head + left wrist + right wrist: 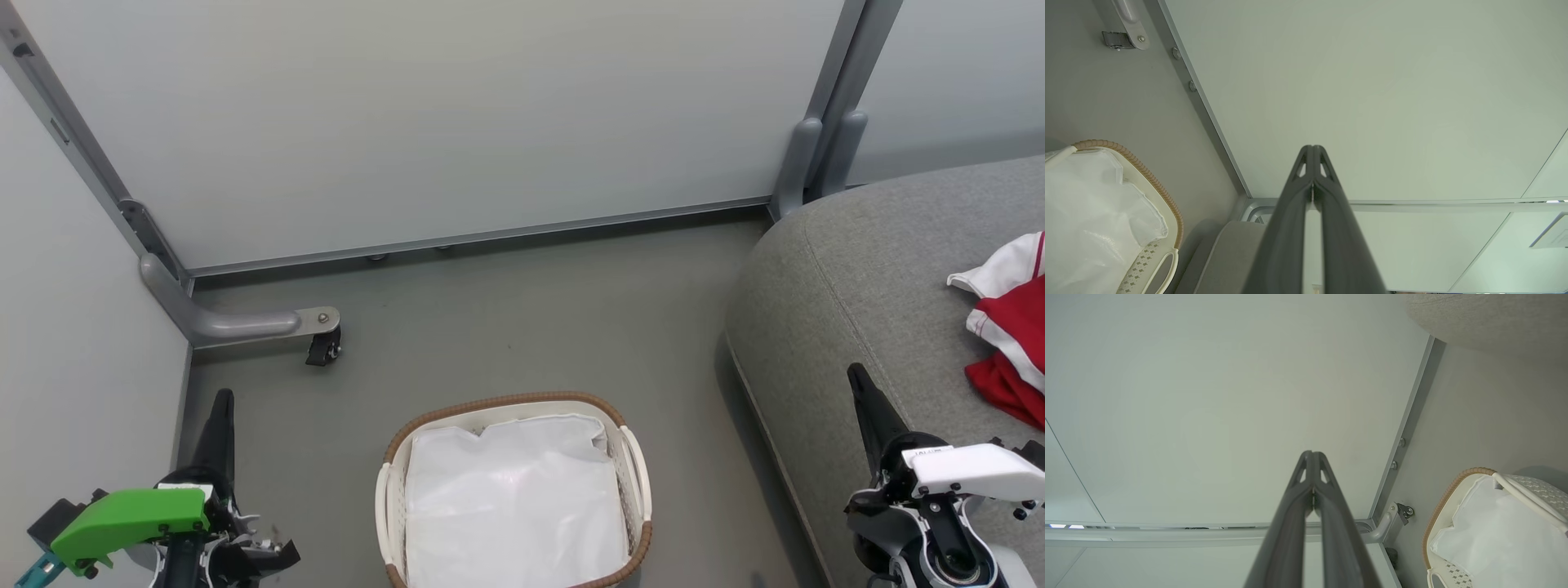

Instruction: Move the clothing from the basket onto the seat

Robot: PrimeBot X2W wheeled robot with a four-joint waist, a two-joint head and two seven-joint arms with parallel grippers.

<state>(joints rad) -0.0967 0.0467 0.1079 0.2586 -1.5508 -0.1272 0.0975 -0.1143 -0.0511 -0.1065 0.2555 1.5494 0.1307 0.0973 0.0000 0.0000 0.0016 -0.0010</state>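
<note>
Basket holds just white liner; clothing lies right of basket on seat, partly cut off by frame; left gripper left of basket, right gripper right of it, both pinched shut, empty; risk: reaching into basket likely snags liner.

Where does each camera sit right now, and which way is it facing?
Head view: on the head, looking down at the basket on the floor and the clothing on the seat; left gripper and right gripper, both shut, near the bottom corners.
Left wrist view: on the left wrist, looking along the shut left gripper at a pale wall panel.
Right wrist view: on the right wrist, looking along the shut right gripper at a wall panel too.
Shared: all three show the basket's white liner.
</note>
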